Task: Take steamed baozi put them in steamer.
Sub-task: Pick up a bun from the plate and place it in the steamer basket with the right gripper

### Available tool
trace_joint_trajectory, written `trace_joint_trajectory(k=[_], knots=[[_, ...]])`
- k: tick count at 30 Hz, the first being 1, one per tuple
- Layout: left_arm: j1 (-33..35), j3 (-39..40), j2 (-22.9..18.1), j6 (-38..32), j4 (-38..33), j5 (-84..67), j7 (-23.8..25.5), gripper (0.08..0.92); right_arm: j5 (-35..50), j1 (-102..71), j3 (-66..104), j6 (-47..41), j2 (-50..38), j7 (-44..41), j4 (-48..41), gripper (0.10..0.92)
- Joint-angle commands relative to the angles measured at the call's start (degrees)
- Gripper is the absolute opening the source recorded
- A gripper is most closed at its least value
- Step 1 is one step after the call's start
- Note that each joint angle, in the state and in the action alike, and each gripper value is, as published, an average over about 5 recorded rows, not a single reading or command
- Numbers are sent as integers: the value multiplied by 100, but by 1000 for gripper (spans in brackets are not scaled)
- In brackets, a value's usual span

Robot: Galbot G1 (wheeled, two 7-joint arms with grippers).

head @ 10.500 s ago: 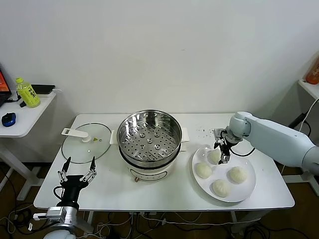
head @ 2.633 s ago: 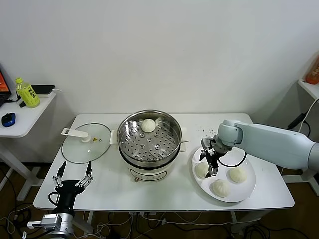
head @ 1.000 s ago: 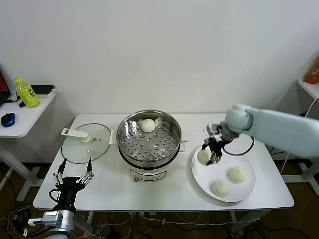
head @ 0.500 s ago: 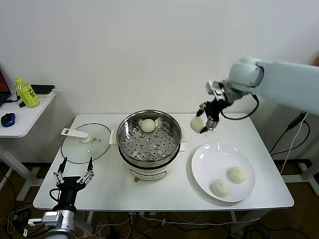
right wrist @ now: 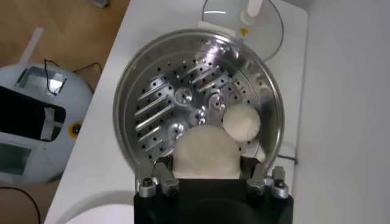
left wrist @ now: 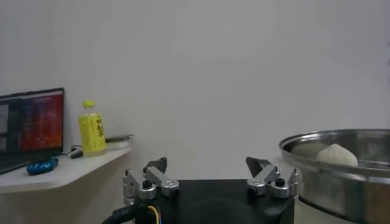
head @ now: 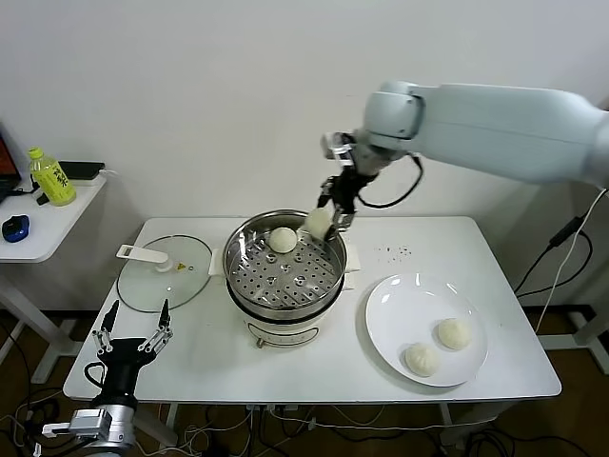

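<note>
My right gripper [head: 326, 221] hangs above the far right rim of the steamer [head: 235, 269], shut on a cream-white baozi [head: 317, 223]. In the right wrist view that baozi [right wrist: 206, 153] sits clamped between the fingers, over the perforated tray of the steamer [right wrist: 149, 109]. One baozi [head: 283, 240] lies on the tray at the back, seen also in the right wrist view [right wrist: 241, 121]. Two more baozi [head: 454, 332] [head: 422, 358] rest on the white plate [head: 395, 307]. My left gripper [head: 129, 334] is open and held high above the table's front left corner.
A glass lid with a white handle [head: 164, 273] lies flat to the left of the steamer. A side table at the far left carries a yellow bottle [head: 52, 178] and a blue mouse [head: 16, 228]. The wall stands close behind the table.
My right gripper has carried the baozi up off the plate and leftward, from right of the steamer to above its far rim. The left arm has barely shifted.
</note>
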Motion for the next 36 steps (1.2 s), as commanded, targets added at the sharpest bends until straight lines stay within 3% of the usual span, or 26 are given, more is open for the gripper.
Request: trace_joint_trajectory(k=[1,13,36], knots=[[-7,-24,1,15,-55,-32,1,823,105,-608,177,-75,1280,29,-1006,704],[19,-25,32,0,-3,-76,6,823,-74,-1365,265,-63,2060,11,-1808,704],[38,2,38,16,15,-125,13,823,-558,-1792,326,-17,2098,17,-2030,704]])
